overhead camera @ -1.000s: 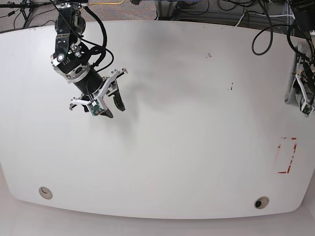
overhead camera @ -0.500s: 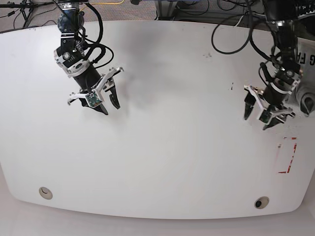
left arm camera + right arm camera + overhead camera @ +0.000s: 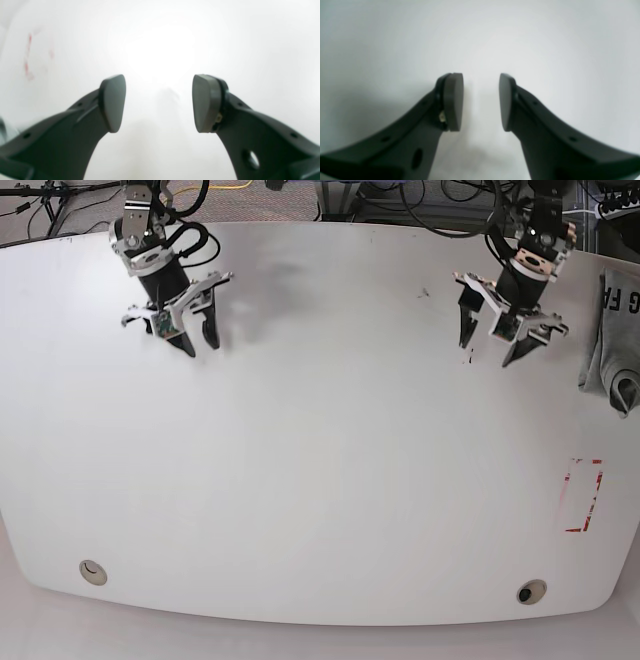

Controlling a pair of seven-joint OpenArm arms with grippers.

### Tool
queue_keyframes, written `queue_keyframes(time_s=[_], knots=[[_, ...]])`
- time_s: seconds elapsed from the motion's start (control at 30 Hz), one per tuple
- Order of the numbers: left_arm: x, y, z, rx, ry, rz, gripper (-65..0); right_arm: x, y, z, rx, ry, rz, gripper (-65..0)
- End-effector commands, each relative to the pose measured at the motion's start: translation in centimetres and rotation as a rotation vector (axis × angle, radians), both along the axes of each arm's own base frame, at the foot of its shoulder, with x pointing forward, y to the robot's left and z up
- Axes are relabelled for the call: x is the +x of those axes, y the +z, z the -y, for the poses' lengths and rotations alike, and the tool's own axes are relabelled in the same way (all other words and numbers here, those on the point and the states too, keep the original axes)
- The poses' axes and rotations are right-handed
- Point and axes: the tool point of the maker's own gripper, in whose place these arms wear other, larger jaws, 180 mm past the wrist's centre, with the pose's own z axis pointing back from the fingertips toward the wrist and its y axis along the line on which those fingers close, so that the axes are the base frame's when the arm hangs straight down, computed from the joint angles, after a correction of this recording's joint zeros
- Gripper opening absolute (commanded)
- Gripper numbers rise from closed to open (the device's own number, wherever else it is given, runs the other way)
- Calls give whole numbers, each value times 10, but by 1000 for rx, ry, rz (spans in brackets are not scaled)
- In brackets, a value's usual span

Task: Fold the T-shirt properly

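Well apart from both arms' fingers [image 3: 466, 315], the T-shirt [image 3: 612, 340] lies bunched.

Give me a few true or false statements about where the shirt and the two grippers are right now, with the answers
1. The T-shirt lies bunched at the table's edge, on the base view's right. True.
2. The left gripper holds the T-shirt. False: it is open and empty, apart from the shirt.
3. The right gripper has nothing between its fingers. True.
4. The shirt is spread flat mid-table. False: the middle shows only bare white surface.
5. Red tape marks sit near the table's corner. True.
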Motion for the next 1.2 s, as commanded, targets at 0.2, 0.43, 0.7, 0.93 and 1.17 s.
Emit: queue_keyframes(time_s=[0.2,0.43,0.7,0.93,1.17], knots=[[-107,-20,27,-99,42,-219,-265,-73,10,-21,51,-14,-80,-425],[-178,-38,40,-154,121,-407,-265,-138,-5,-23,97,-33,-243,-425],[-239,-55,37,-145,159,-579,-265,-218,-24,-23,196,-62,-462,-425],[-306,-97,31,-141,202,-776,-265,-281,-66,-10,220,-141,-633,-425],[-317,-152,21,-170,267,-808,-265,-304,-111,-6,256,-171,-710,-425]])
